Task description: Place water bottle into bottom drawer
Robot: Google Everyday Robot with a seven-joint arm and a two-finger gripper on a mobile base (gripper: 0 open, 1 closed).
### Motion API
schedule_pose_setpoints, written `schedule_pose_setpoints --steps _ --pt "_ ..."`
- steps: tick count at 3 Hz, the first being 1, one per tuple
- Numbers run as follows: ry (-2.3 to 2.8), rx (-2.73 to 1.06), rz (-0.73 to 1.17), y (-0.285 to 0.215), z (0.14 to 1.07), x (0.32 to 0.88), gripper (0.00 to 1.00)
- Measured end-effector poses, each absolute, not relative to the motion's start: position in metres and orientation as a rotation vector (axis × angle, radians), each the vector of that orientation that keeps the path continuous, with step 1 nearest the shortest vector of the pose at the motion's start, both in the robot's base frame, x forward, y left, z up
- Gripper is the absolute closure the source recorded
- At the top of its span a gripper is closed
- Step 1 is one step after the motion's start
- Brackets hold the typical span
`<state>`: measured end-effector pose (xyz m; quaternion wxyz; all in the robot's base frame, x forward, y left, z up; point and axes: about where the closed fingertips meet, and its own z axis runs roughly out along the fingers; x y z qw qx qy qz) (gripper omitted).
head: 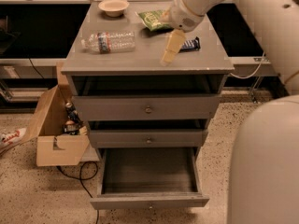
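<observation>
The water bottle [110,41], clear crinkled plastic with a dark label band, lies on its side on the left of the grey cabinet top [140,59]. My gripper [171,47] hangs over the middle right of the top, well to the right of the bottle and apart from it, holding nothing. The bottom drawer [148,177] is pulled out, and its tray is bare. The two grey drawers above it are partly pulled out.
A tan bowl [114,7] stands at the back left of the top. A green chip bag [153,19] and a dark snack bar [191,44] lie near my gripper. An open cardboard box [56,129] with items sits on the floor at the left.
</observation>
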<state>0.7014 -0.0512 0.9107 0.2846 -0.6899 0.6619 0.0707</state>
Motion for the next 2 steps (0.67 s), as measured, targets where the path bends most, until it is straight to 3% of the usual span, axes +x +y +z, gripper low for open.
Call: schedule_pose_setpoints --steps 2 --pt "1.74 -1.865 0.158 -0.006 0.909 0.743 0.0"
